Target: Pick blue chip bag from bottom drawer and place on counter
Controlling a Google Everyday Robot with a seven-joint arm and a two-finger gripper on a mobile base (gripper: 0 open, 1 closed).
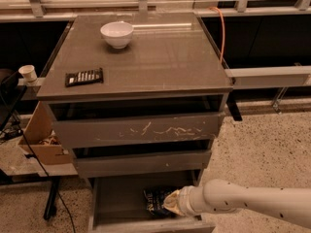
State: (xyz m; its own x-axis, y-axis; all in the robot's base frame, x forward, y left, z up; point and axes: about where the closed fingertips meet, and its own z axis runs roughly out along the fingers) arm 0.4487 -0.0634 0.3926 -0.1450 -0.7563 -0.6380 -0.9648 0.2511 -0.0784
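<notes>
The blue chip bag (155, 200) lies crumpled on the grey floor of the open bottom drawer (116, 203), right of its middle. My white arm reaches in from the lower right, and the gripper (171, 203) is at the bag's right edge, touching or overlapping it. The counter (160, 57) is the glossy grey-brown top of the cabinet, well above the drawer.
A white bowl (116, 34) stands at the counter's back. A flat black striped packet (84, 76) lies at its front left. The scratched upper drawer (138, 130) and middle drawer (143, 161) overhang the bottom drawer. A cardboard box (41, 140) sits left of the cabinet.
</notes>
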